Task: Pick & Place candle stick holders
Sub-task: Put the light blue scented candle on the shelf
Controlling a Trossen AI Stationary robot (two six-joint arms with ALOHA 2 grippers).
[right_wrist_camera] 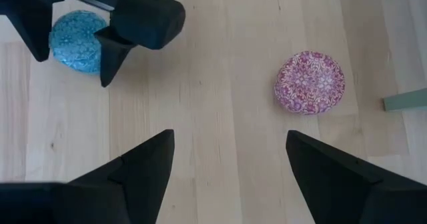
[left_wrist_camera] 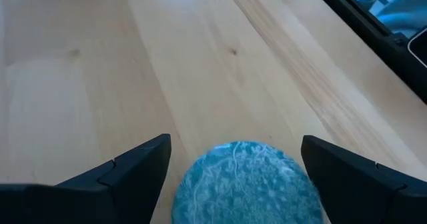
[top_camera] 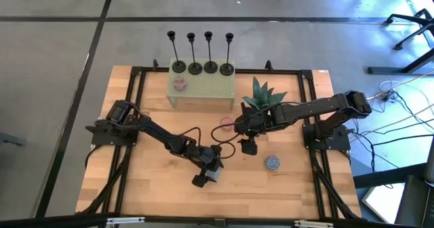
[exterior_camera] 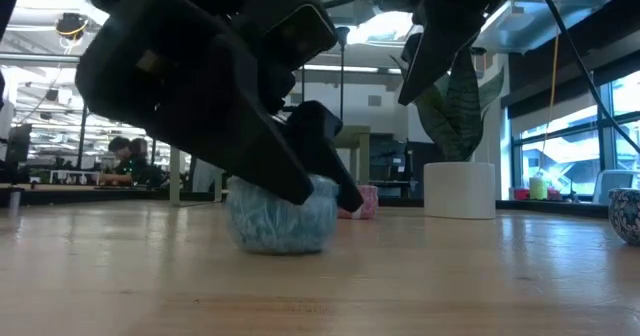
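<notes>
Standing in a row on the green riser (top_camera: 201, 87) at the desk's (top_camera: 156, 180) far edge, all four candle stick holders (top_camera: 201, 53) look placed, but three tins are still on the table. The left gripper (top_camera: 209, 174) straddles a blue patterned tin (left_wrist_camera: 245, 183), fingers spread. The right gripper (top_camera: 248, 146) hovers mid-desk, also spread, near a pink tin (right_wrist_camera: 309, 82).

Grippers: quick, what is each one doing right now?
Left gripper: open around the blue tin, not gripping.
Right gripper: open, empty, above the table.
</notes>
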